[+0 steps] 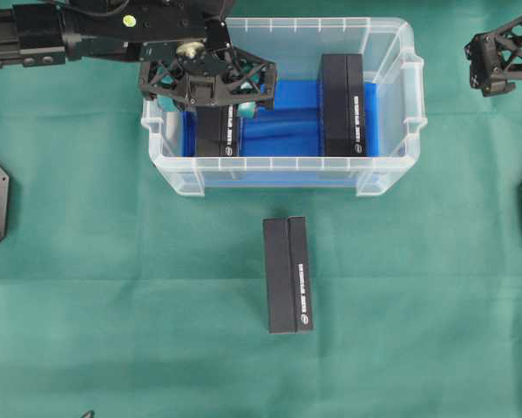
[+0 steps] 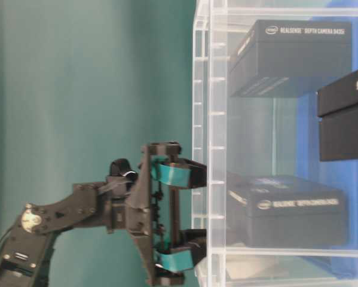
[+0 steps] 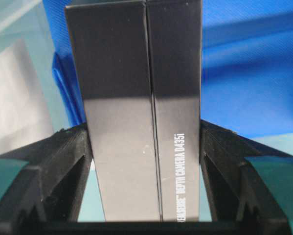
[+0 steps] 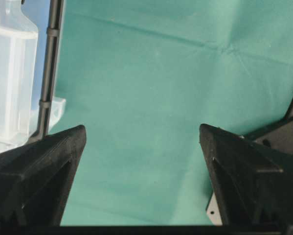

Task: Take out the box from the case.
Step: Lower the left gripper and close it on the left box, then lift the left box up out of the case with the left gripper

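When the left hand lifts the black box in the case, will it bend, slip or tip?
The long black cardboard box has flat faces and sharp edges, so it is probably stiff. Its surface shines, so it may slip. The left hand grips it near the middle, so neither end should sag much.

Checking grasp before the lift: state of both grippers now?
Left gripper: closed on the black box at the left end of the case.
Right gripper: open, empty, over the green cloth.
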